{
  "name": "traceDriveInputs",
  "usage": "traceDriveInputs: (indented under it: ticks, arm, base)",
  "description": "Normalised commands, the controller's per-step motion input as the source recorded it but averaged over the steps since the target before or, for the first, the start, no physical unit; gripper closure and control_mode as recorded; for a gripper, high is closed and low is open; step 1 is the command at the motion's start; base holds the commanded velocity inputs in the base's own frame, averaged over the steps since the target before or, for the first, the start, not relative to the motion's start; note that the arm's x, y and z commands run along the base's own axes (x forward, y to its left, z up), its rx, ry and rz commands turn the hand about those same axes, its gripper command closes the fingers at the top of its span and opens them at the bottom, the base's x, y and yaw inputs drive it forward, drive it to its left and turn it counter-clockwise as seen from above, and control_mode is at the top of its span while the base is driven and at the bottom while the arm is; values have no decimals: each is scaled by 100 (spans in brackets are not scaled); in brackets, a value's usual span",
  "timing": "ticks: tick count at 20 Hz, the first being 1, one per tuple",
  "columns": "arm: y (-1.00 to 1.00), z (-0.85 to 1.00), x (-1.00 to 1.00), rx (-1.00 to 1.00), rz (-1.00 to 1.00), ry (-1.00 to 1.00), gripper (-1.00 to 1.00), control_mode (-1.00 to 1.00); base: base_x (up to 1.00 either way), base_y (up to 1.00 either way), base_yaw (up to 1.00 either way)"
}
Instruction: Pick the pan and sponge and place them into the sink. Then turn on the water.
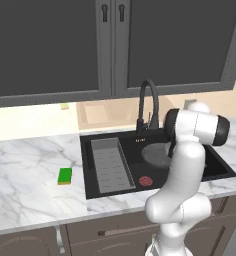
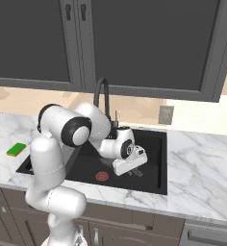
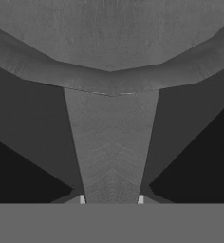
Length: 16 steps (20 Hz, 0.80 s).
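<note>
Item: round dark-grey pan [image 1: 157, 154], mid-frame inside the black recessed sink [image 1: 110, 186]. The two-finger gripper [image 3: 111, 199] is clamped on the pan's handle. We should release only once it rests flat — then lift straight clear. Small green sponge [image 1: 65, 176] sits lower left on the marble counter [image 1: 25, 170], well apart — next pickup.

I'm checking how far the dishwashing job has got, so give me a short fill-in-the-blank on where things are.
1. The sponge lies on the marble ____, left of the sink.
2. The gripper is shut on the handle of the ____.
3. The pan is over the sink's ____ basin, near the faucet.
4. The sponge's top is ____.

Missing words: counter; pan; black; green
</note>
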Motion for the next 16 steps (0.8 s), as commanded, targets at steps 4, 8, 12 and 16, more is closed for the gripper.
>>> traceDriveInputs:
  ticks: [4, 8, 12, 16]
  arm:
    - [0, -1, 24, 0, 3, 0, 100, -100]
    - [0, -7, 19, 0, 3, 0, 100, -100]
    - [0, -12, 5, 0, 3, 0, 100, -100]
    - [0, -14, 2, 0, 4, 0, 100, -100]
  base:
    - [0, 0, 0]
    - [0, 0, 0]
    - [0, 0, 0]
    - [0, 0, 0]
